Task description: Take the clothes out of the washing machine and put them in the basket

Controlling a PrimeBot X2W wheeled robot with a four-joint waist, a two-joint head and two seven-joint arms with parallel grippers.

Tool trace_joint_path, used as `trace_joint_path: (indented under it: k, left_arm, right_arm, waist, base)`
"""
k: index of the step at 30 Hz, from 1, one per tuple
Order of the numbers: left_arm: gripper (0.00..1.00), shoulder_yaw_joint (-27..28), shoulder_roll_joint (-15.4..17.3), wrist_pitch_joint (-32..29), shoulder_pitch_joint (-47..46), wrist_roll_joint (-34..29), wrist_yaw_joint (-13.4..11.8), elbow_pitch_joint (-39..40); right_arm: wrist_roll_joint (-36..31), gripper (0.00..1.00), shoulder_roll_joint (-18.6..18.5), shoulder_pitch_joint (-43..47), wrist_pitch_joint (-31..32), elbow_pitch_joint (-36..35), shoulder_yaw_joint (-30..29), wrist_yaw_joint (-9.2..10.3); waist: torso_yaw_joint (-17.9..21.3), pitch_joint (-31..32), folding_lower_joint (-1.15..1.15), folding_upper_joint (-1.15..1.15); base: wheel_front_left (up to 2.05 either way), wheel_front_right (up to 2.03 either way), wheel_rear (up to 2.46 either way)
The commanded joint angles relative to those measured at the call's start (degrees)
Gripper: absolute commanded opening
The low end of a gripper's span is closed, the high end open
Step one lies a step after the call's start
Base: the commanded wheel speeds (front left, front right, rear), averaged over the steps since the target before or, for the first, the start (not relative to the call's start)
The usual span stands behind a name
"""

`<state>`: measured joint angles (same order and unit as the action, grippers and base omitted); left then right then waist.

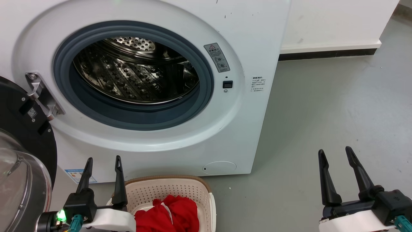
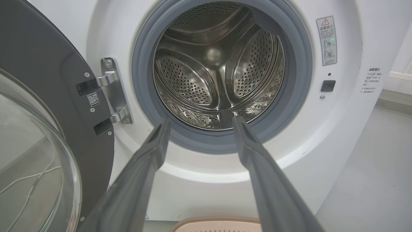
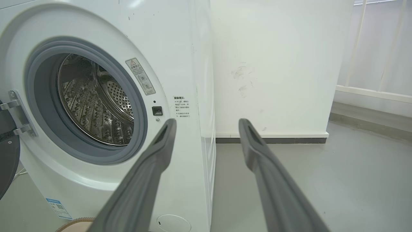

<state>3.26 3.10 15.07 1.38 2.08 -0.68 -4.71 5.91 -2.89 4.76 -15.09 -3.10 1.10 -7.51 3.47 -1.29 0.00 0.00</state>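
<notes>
The red clothes (image 1: 170, 214) lie bunched in the basket (image 1: 180, 190), which stands on the floor (image 1: 322, 112) just in front of the washer (image 1: 251, 38), below its porthole. The porthole stands open. Inside its grey gasket (image 1: 128, 119) the drum (image 1: 135, 74) shows its perforated steel wall and ribs. The door (image 1: 19, 154), black-rimmed with a glass bowl, is swung out to the left on a metal hinge (image 1: 40, 95) at the porthole's left edge. A warning sticker (image 1: 217, 57) sits to the right of the gasket. The left gripper (image 1: 103, 159) hangs at the basket's left near corner, between door and basket, its 2 fingers spread apart and holding nothing. In the left wrist view their tips point at the lower part of the gasket. The right gripper (image 1: 334, 150) is well apart from the basket, over bare floor to the right of the washer, its 2 fingers spread wide and empty. A white wall (image 1: 322, 22) with a dark skirting stands behind the washer's right side.
</notes>
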Motion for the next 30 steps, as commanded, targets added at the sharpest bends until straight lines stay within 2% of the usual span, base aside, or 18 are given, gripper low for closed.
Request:
trace_joint_path:
  k: [1,5,6,11,30]
  left_arm:
    - [1.0,0.13,-0.05,0.15,0.52,-0.48,0.0,0.11]
    - [1.0,0.31,-0.08,0.15,0.46,-0.78,-0.2,0.13]
    - [0.0,0.3,-0.07,0.0,0.01,-0.41,-0.02,0.0]
    - [0.0,0.55,-0.34,-0.62,0.64,0.35,0.09,-2.64]
    - [0.0,1.22,-0.3,-5.79,-1.51,22.5,2.11,-4.21]
  right_arm:
    - [0.28,1.0,0.03,-0.1,-0.11,0.2,0.06,0.04]
    - [0.28,1.0,0.03,-0.26,-0.11,0.14,0.07,0.04]
    - [0.02,0.0,0.0,0.0,0.0,0.03,0.04,0.0]
    - [0.71,0.0,0.01,0.42,0.13,2.12,0.18,-0.01]
    - [23.42,0.0,-1.39,-2.53,3.97,5.66,0.03,0.0]
  waist:
    - [-0.01,-0.02,0.0,0.0]
    - [0.0,-0.04,0.0,0.0]
    - [0.0,-0.03,0.0,0.0]
    - [-0.02,-0.03,0.0,0.0]
    - [-0.55,0.15,0.0,0.0]
  base:
    - [0.0,0.0,0.0]
    - [0.0,0.0,0.0]
    - [0.0,0.0,0.0]
    - [0.0,0.0,0.0]
    - [0.0,0.0,0.0]
